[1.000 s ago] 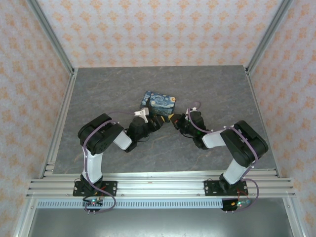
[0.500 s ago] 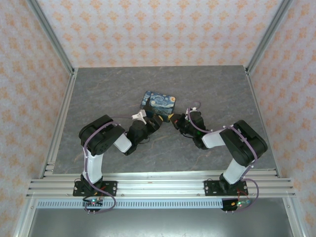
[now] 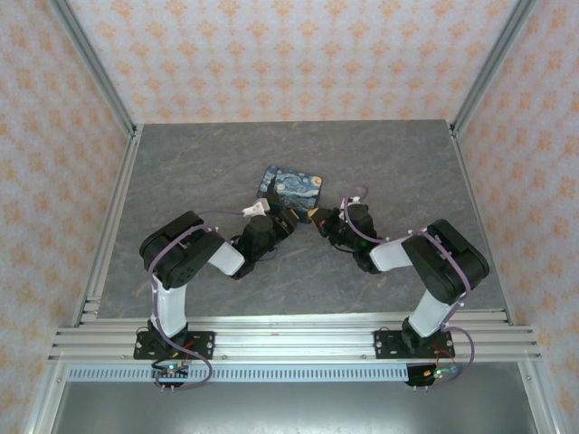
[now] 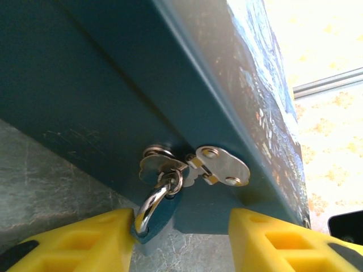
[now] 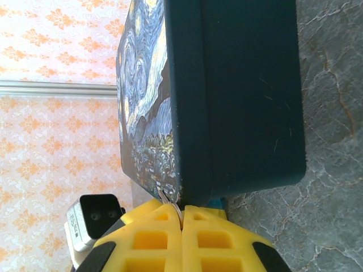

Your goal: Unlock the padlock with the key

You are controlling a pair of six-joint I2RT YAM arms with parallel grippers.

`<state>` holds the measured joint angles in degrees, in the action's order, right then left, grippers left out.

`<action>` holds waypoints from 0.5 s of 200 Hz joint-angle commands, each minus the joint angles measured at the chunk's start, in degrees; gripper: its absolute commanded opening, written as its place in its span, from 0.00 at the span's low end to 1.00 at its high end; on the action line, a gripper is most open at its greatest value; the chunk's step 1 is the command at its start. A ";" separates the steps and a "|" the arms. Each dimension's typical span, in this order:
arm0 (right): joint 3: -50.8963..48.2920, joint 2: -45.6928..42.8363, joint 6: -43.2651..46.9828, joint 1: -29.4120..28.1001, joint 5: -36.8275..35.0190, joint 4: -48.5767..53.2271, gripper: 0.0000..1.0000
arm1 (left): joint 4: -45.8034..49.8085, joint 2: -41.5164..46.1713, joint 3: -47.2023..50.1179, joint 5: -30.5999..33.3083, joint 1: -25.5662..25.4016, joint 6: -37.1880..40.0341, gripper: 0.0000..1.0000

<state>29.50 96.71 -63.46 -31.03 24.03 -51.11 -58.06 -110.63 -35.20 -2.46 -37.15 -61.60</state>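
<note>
left arm (image 3: 184, 255) and right arm (image 3: 441, 260) cased in black, white forearm sleeves, looped by lilac cables (image 3: 159, 271), tipped with yellow ribbed fingers (image 5: 152, 238)

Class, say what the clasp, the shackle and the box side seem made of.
Clasp: likely polished metal, silvery, riveted. Shackle: bright metal, mirror glints. Box side: matt teal paint, faintly scratched; the material beneath is unclear.

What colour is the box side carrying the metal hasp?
Dark teal box side, best seen in the left wrist view; the hasp is silver.
</note>
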 commanded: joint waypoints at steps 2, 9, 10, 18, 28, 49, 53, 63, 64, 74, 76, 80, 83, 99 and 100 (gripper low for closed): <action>-0.39 1.70 -0.26 -0.07 -0.15 1.81 0.00 | 2.98 -1.55 1.13 4.03 0.14 0.65 0.41; -0.40 1.78 -0.31 -0.08 -0.07 1.81 0.00 | 2.87 -1.94 1.22 3.94 0.06 0.51 0.38; -0.40 1.75 -0.29 -0.08 -0.10 1.81 0.00 | 2.91 -1.99 1.25 3.95 0.06 0.51 0.38; -0.34 1.81 -0.33 -0.03 -0.04 1.72 0.00 | 2.89 -2.30 1.36 3.97 0.06 0.39 0.36; -0.40 1.82 -0.35 -0.04 -0.04 1.72 0.00 | 1.12 -2.61 1.36 4.04 0.06 0.34 0.32; -0.36 1.86 -0.35 -0.08 -0.04 1.72 0.00 | 1.23 -2.86 1.02 3.96 0.06 0.43 0.30; -0.36 1.85 -0.35 -0.02 -0.04 1.72 0.00 | 1.37 -2.88 0.94 4.01 0.07 0.51 0.29; -0.40 1.94 -0.35 -0.07 -0.04 1.65 0.00 | 1.74 -2.93 0.59 3.94 0.06 0.69 0.28; -0.40 1.92 -0.35 -0.08 -0.04 1.73 0.00 | 1.78 -2.93 0.54 3.95 0.06 0.69 0.28; -0.40 1.91 -0.34 -0.02 -0.04 1.62 0.00 | 1.99 -3.00 0.29 3.93 0.06 0.84 0.27; -0.40 2.02 -0.32 -0.03 -0.04 1.63 0.00 | 2.05 -3.03 0.30 3.90 0.06 0.86 0.26; -0.40 2.04 -0.35 -0.08 -0.11 1.63 0.00 | 2.08 -3.16 0.23 3.99 0.10 0.74 0.25; -0.39 2.04 -0.39 -0.06 -0.06 1.59 0.00 | 2.08 -3.25 0.14 4.03 0.06 0.78 0.25; -0.40 2.08 -0.41 -0.06 0.02 1.54 0.00 | 2.16 -3.69 -0.28 3.84 0.06 0.87 0.25; -0.40 2.08 -0.42 -0.07 0.04 1.50 0.00 | 2.16 -3.70 -0.29 3.81 0.06 0.87 0.25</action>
<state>29.50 97.03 -63.48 -31.03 24.03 -51.70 -58.33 -111.92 -35.07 -0.93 -37.15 -61.63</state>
